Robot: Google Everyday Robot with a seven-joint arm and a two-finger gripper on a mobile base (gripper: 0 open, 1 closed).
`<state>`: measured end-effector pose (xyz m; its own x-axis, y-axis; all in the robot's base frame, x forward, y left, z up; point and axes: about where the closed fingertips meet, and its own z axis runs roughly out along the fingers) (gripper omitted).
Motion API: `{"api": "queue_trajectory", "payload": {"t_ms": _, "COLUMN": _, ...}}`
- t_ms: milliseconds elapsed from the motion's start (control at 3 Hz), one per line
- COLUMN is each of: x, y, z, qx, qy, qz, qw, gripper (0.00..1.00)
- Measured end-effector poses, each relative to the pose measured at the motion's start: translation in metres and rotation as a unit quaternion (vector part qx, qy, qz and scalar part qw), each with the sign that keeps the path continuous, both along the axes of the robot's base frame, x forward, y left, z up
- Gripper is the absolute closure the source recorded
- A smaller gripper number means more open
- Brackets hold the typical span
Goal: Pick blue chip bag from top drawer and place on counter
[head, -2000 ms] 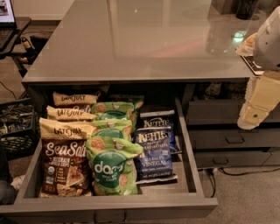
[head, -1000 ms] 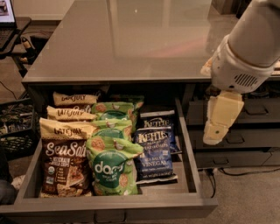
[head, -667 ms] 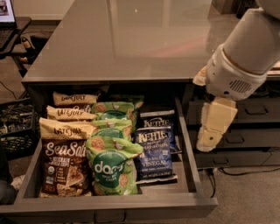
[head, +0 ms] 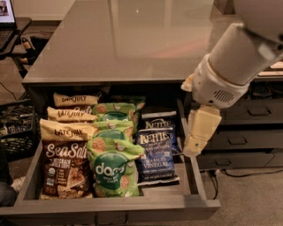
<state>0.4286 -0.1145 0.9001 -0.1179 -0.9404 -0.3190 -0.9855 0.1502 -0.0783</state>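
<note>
top drawer [head: 110, 205] stands open under the counter [head: 119, 39]; the glossy grey top reflects light. the drawer is packed with snack bags in rows. left column: three tan late july bags [head: 73, 114] stacked back to front, with a brown sea salt bag [head: 64, 165] at the front. middle column: green doos bags [head: 114, 170], overlapping, the front one lying against the sea salt bag. right column: blue chip bag [head: 155, 152], navy with white "vinegar" lettering, standing upright and facing forward near the drawer's right wall. a second kettle bag [head: 157, 119] is tucked partly behind it. white arm [head: 239, 57] comes in from the upper right, across the counter's corner. gripper [head: 193, 150] is cream-coloured and points down over the drawer's right wall, just beside the blue bag's right edge and not on it. cannot tell whether the claw is open or closed from this angle. narrower drawers with bar handles [head: 239, 140] sit to the right, behind the arm. laptop [head: 6, 13] at far top left.
</note>
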Motion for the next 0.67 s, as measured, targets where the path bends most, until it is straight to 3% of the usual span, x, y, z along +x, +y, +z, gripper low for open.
{"api": "queue_trajectory", "payload": {"t_ms": 333, "x": 0.0465, "y": 0.0539, "z": -0.0573, "qx": 0.016, "qy": -0.004, "qz": 0.025, "qw": 0.9996, "gripper": 0.0}}
{"api": "queue_trajectory", "payload": {"t_ms": 667, "x": 0.0483, "y": 0.055, "z": -0.0591, "qx": 0.016, "qy": -0.005, "qz": 0.026, "qw": 0.9995, "gripper": 0.0}}
